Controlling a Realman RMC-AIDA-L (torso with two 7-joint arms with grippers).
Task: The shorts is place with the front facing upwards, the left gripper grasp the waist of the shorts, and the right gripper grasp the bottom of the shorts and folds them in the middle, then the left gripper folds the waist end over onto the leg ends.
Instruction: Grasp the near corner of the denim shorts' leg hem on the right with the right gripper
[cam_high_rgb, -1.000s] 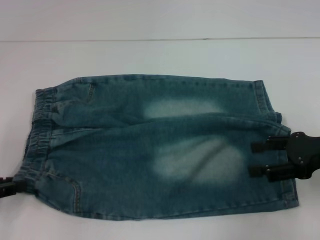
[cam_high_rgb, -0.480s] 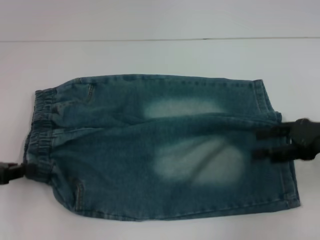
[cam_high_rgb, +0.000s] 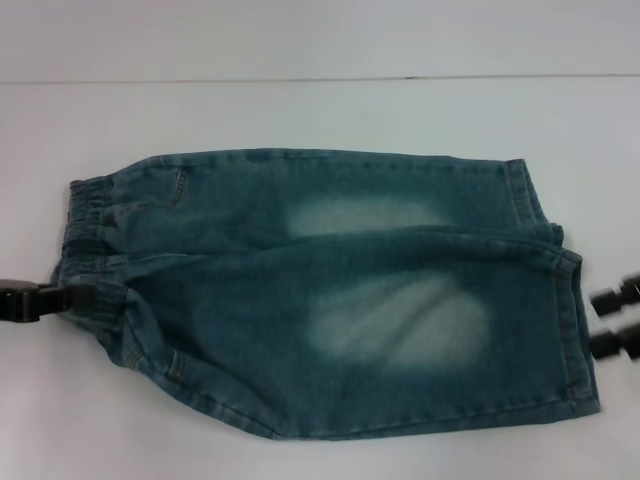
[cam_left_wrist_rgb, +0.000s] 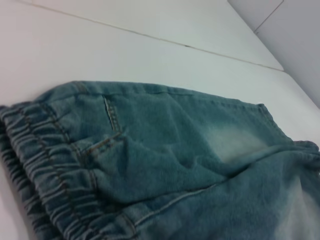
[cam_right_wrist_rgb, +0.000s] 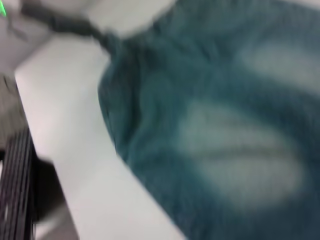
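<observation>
The blue-green denim shorts (cam_high_rgb: 330, 290) lie spread out on the white table, with pale washed patches facing up. The gathered waist (cam_high_rgb: 85, 225) is at the left and the stitched leg ends (cam_high_rgb: 572, 330) at the right. My left gripper (cam_high_rgb: 75, 298) is shut on the near corner of the waist, which is bunched toward the middle. My right gripper (cam_high_rgb: 603, 322) is open at the right edge, just off the leg ends and holding nothing. The left wrist view shows the waist (cam_left_wrist_rgb: 50, 170) close up. The right wrist view shows the shorts (cam_right_wrist_rgb: 225, 125) and the left gripper (cam_right_wrist_rgb: 65, 22) beyond them.
The white table (cam_high_rgb: 300, 110) ends at a back edge line beyond the shorts. In the right wrist view the table's front edge (cam_right_wrist_rgb: 45, 145) drops to dark equipment (cam_right_wrist_rgb: 15, 185) below.
My left gripper has moved away from the table's near edge, dragging the waist's near corner inward. My right gripper has drawn back to the right.
</observation>
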